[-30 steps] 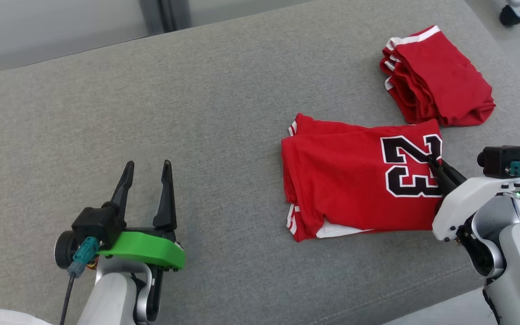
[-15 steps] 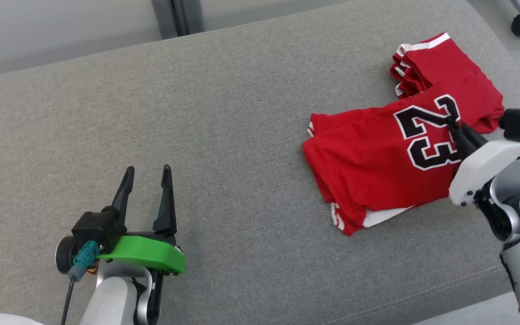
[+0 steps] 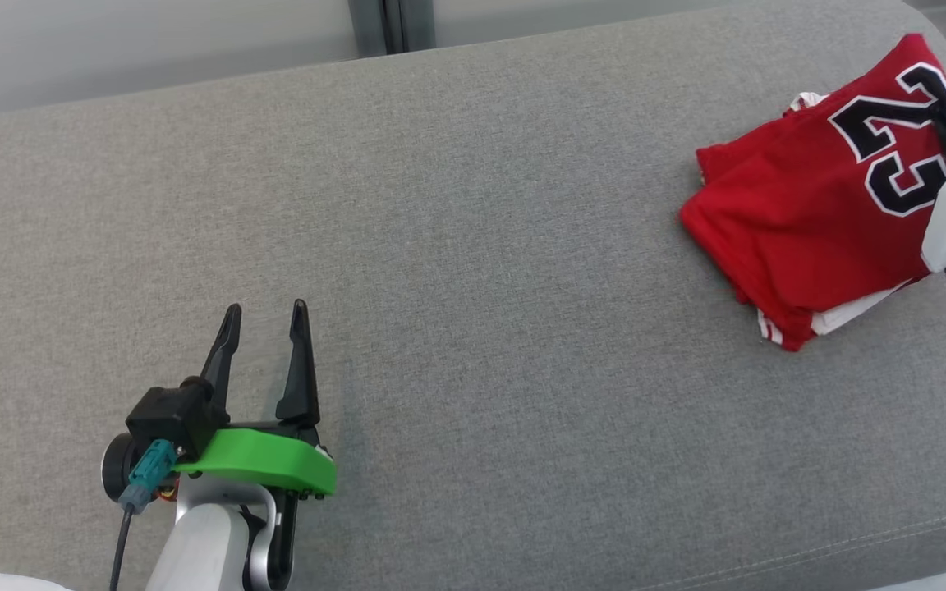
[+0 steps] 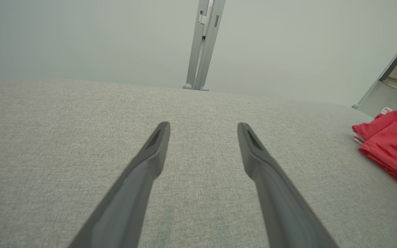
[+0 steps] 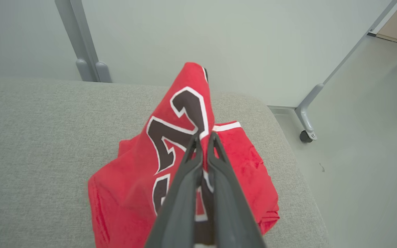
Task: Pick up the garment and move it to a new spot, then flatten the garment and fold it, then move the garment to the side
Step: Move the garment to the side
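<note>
A broad grey woven-fabric cushion [image 3: 473, 205] sits before a pale wall [image 4: 81, 34] with a grey metal post [image 4: 203, 44]. The folded red jersey numbered 23 [image 3: 801, 222] lies at the cushion's far right corner, one edge raised in the clenched right gripper [image 5: 204, 136]. The left gripper [image 3: 266, 316] hovers spread wide, empty.

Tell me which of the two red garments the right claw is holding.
The red fabric jersey printed with a black 23, pinched in the shut right claw. The other red garment, plain with a white-banded edge, lies ungripped on the grey cushion.

Lab room: padded bench [image 3: 473, 246], partition panels [image 5: 219, 41] (on castors [image 5: 304, 136]).
</note>
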Available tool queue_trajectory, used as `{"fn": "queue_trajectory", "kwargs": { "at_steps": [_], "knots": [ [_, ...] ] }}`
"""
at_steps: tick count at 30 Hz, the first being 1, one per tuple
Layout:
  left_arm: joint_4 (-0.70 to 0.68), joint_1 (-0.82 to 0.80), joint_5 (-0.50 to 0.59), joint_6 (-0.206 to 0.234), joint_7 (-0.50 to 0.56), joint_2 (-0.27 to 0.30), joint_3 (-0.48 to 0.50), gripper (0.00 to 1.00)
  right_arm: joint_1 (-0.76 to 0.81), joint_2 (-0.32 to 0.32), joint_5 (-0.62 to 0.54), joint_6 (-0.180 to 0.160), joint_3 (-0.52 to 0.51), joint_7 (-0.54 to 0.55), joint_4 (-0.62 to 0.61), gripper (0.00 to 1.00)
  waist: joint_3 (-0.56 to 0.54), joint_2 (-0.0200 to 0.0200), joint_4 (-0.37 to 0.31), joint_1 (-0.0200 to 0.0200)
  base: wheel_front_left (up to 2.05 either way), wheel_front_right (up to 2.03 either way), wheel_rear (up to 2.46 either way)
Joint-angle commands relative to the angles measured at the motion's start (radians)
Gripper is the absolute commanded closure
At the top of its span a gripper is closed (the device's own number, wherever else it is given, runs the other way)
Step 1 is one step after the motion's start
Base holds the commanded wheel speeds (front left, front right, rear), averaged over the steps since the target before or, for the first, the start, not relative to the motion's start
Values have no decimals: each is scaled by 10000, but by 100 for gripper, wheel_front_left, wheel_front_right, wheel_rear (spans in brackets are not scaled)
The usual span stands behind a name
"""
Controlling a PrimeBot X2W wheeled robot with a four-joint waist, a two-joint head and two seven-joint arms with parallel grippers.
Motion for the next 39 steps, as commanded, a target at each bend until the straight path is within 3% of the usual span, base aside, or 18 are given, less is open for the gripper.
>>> {"fn": "queue_trajectory", "kwargs": {
  "at_steps": [1,9,21,28,29,30,31,39],
  "knots": [
    [24,37,-36,31,-64,-8,26,0,-228,-89,-101,-14,-98,0,33,100,17,-1,51,0,0,0,0],
    [44,-151,34,-62,-72,-17,62,0,-909,-236,-404,-14,-579,-139,675,100,162,-1,161,0,0,0,0],
    [-105,-469,268,-96,-74,78,-95,0,-1601,-1136,-1599,-14,-1113,-233,2299,100,843,-1,557,0,0,0,0],
    [-212,-687,326,-48,-9,199,-174,0,-2031,-975,-2882,-14,-2299,-851,3490,100,1227,-1,915,0,0,0,0],
    [-228,-705,327,-42,-2,209,-181,0,-2057,-930,-3139,-14,-2531,-931,3672,81,1267,-1,958,0,0,0,0],
    [-242,-711,326,-30,3,221,-183,0,-2070,-864,-3342,-14,-2698,-1047,3789,50,1290,-1,982,0,0,0,0],
    [-252,-721,318,-36,6,234,-185,0,-2141,-778,-3589,-14,-2934,-1188,3887,0,1313,-1,1005,0,0,0,0],
    [-267,-670,254,52,27,300,-212,0,-2355,-125,-4736,-14,-3704,-1662,4335,0,1277,-1,942,0,0,0,0]
  ]
}}
